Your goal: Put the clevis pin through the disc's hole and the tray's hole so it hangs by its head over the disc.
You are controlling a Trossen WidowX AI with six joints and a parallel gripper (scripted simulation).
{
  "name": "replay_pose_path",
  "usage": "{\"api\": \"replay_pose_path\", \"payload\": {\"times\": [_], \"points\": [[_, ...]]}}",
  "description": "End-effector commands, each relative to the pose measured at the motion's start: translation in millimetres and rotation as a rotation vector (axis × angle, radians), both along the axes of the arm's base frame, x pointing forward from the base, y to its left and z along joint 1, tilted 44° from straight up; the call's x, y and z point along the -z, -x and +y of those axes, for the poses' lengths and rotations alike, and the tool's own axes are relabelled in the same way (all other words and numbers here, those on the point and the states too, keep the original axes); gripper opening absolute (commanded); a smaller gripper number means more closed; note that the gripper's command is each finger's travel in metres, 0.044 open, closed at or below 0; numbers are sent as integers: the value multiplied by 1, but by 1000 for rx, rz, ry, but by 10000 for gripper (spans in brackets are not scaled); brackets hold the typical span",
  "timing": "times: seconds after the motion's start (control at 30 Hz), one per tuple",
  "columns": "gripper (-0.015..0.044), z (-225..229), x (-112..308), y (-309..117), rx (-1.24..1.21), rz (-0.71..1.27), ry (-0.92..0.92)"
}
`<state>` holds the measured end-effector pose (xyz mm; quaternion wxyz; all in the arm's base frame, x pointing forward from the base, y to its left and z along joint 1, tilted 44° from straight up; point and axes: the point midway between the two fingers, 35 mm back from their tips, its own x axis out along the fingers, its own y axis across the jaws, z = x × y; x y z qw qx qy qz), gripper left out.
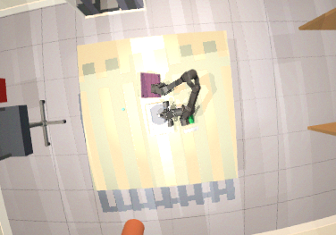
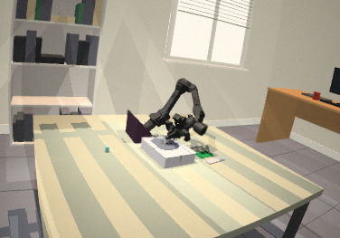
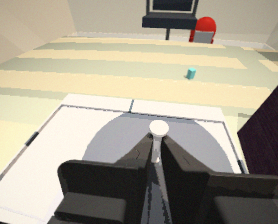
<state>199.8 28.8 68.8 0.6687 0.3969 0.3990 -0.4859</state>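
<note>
The steel clevis pin [image 3: 159, 129] is between my fingertips in the wrist view, its round pale head uppermost and its shank running down between the fingers. My gripper [image 3: 156, 137] is shut on it, above the disc. The wide grey disc [image 3: 107, 141] [image 1: 156, 114] [image 2: 164, 145] lies in the white rimmed tray [image 3: 47, 150] [image 2: 178, 161]. The fingers hide the disc's middle, so its hole and the tray's pin hole are not seen. Whether the pin's lower end is in a hole cannot be told.
A dark purple panel [image 1: 150, 85] [image 2: 134, 128] [image 3: 262, 132] stands beside the tray. A small teal cylinder [image 1: 123, 109] [image 2: 107, 149] [image 3: 191, 73] stands farther off on the table. A green piece [image 1: 191, 120] [image 2: 204, 155] and a flat pale piece [image 2: 215, 160] lie on the tray's other side.
</note>
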Motion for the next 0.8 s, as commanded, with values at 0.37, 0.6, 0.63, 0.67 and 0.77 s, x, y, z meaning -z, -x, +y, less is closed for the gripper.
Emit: {"api": "replay_pose_path", "payload": {"times": [0.37, 0.6, 0.63, 0.67, 0.77], "points": [[0, 0, 1, 0, -2, 7, 3], [0, -1, 1, 1, 0, 5, 3], [0, -1, 1, 1, 0, 5, -2], [0, -1, 1, 1, 1, 5, -6], [0, -1, 1, 1, 0, 5, -1]]}}
